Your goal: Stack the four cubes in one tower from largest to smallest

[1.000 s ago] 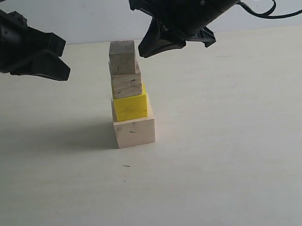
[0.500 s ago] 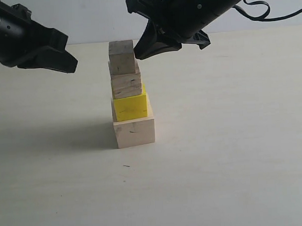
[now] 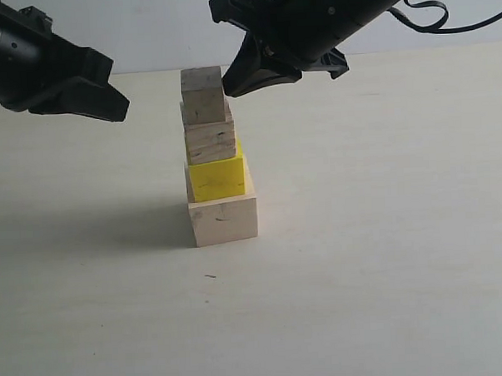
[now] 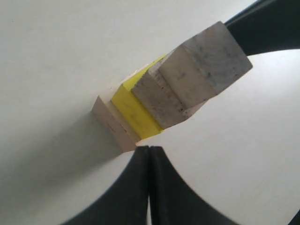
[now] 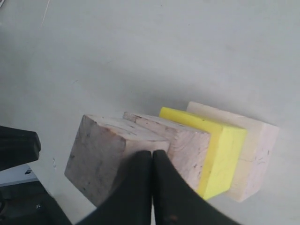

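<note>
Centred on the worktop (image 3: 386,232), the tower (image 3: 214,160) stands complete. Left gripper (image 3: 117,106) and right gripper (image 3: 234,85) hover closed, empty; the right, just beside the top cube (image 3: 202,94), could knock it off.

One tower (image 3: 216,156) stands on the one worktop (image 3: 386,232), made of four cubes (image 4: 187,84). Counted by kind, there is one large pale wood cube (image 3: 224,221), one yellow cube (image 3: 217,179), one grained wood cube (image 3: 211,142) and one small wood cube (image 3: 203,95). That makes three wooden cubes and a single yellow one. Two black grippers are in the scene, the left gripper (image 3: 118,106) and the right gripper (image 3: 230,87), each with two fingers (image 4: 131,192). One black cable (image 3: 427,18) loops at the far right.
</note>
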You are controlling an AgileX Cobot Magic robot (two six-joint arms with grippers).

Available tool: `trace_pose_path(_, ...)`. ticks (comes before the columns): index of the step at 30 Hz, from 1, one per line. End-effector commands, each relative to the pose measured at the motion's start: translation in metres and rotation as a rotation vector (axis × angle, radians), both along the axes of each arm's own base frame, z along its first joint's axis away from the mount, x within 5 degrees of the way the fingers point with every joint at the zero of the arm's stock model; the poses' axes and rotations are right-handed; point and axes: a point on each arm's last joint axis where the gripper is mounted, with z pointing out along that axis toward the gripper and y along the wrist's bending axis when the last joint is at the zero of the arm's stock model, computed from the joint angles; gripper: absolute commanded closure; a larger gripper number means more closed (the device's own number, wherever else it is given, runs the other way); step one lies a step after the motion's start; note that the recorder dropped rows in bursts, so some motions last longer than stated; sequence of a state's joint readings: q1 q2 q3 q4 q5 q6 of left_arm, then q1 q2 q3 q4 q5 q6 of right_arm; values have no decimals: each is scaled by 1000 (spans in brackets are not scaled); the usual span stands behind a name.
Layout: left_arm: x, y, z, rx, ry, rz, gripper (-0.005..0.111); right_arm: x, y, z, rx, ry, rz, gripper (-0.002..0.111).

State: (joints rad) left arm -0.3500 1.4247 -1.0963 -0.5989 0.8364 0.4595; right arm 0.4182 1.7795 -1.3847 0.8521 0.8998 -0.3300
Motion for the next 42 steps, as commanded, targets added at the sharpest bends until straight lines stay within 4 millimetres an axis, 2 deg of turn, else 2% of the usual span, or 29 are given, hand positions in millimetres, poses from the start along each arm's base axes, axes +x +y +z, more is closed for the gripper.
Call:
trace_pose_path(1, 0, 1, 1, -11, -3, 4, 107, 2, 1, 3, 8, -33, 8, 108)
trace_pose_path(26, 0, 1, 0, 5, 0, -4, 107, 5, 0, 6, -8, -117, 22, 108)
trace_pose_path(36, 21, -5, -38, 54, 81, -16, 107, -1, -26, 26, -223, -201, -91, 108)
trace_pose_path(42, 34, -17, -68, 7, 151, -49, 107, -3, -33, 16, -299, -161, -128, 108)
